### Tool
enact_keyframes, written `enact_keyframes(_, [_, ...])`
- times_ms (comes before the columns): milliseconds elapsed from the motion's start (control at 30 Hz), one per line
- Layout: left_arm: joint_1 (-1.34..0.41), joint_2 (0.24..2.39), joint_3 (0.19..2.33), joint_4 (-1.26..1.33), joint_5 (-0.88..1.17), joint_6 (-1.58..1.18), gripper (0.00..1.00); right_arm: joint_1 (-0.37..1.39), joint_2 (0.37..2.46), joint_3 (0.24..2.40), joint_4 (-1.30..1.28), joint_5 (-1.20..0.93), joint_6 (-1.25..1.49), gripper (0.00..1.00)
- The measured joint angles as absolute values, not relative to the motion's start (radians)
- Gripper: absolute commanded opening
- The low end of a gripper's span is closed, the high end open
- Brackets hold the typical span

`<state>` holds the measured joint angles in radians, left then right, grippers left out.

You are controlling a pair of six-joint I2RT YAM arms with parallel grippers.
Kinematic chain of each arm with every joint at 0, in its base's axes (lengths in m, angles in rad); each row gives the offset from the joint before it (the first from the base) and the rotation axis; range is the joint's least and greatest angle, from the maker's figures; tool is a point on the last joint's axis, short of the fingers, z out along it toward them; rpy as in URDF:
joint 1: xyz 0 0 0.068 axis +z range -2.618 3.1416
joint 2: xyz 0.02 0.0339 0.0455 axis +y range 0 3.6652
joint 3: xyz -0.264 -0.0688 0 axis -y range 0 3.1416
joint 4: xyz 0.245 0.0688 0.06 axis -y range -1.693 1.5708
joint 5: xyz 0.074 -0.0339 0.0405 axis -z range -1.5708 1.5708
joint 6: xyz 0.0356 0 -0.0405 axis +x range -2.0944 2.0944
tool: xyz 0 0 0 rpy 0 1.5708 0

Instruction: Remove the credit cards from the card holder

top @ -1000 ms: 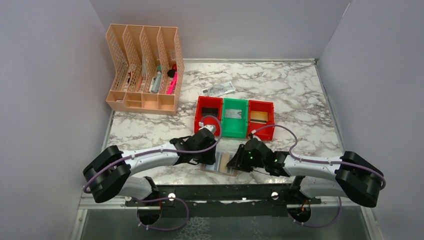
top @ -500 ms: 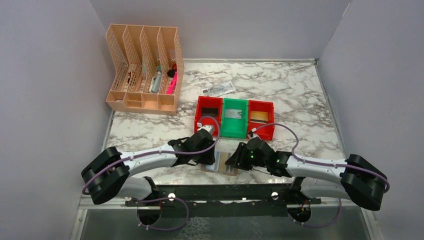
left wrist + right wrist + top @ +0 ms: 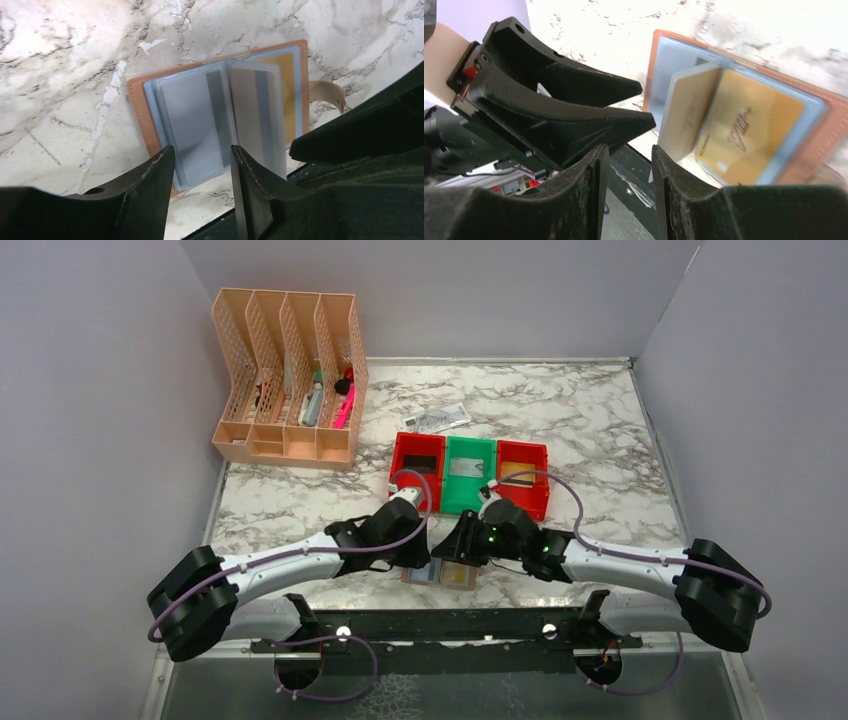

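You worked on a white marble-look table (image 3: pixel 600 430) boxed in by plain pale walls (image 3: pixel 100 390) on three sides. The card holder (image 3: pixel 441 575) lay open and flat on the near side of the green bin (image 3: pixel 469 507), apart from it, close to the table's front edge. Its long axis ran left to right, roughly in line with the bin row, with the clear sleeves facing up. In the left wrist view a strap tab (image 3: pixel 326 95) stuck out of one short end. One middle sleeve stood up off the fold.

The credit cards (image 3: pixel 749 127) sat in the sleeves: gold ones on one half, a grey striped card (image 3: pixel 192 112) on the other.

Your left gripper (image 3: pixel 201 150) hung over the holder's left end, jaws part spread. The grey sleeve's near edge showed in the gap; contact cannot be told. Your right gripper (image 3: pixel 630 147) hung over the right end, jaws a narrow gap apart with nothing seen between them, and the raised sleeve was just beside one finger. The two grippers nearly met nose to nose.

Red bins (image 3: pixel 417 445) touched the green bin on both sides, and the green bin held a loose grey card (image 3: pixel 466 468). A crumpled paper note (image 3: pixel 437 419) lay just beyond the green bin. A peach file rack (image 3: pixel 285 380) stood further beyond and to its left.
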<state>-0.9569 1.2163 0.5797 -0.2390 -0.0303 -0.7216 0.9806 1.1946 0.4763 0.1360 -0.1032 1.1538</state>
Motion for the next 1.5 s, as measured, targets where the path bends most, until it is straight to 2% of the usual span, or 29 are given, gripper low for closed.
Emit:
enact_keyframes(233, [-0.957, 1.093, 0.580, -0.342, -0.144, -0.772, 0.52, 0.981, 1.349, 0.562, 0.156, -0.142, 1.124, 0.41])
enact_keyframes(467, [-0.957, 0.863, 0.552, -0.461, -0.289, -0.853, 0.56, 0.981, 1.535, 0.663, 0.171, -0.226, 1.080, 0.41])
enact_keyframes(700, [-0.956, 0.737, 0.529, -0.442, -0.316, -0.840, 0.59, 0.981, 1.451, 0.663, 0.105, -0.183, 1.060, 0.41])
enact_keyframes(933, [-0.955, 0.926, 0.531, -0.239, -0.142, -0.769, 0.58, 0.981, 1.261, 0.555, -0.050, -0.011, 1.098, 0.35])
enact_keyframes(1200, [-0.955, 1.178, 0.540, -0.028, 0.118, -0.759, 0.55, 0.981, 1.256, 0.459, -0.091, 0.022, 1.135, 0.31])
enact_keyframes(1500, [-0.955, 1.349, 0.580, 0.030, 0.204, -0.777, 0.53, 0.982, 1.259, 0.456, -0.099, 0.051, 1.168, 0.25])
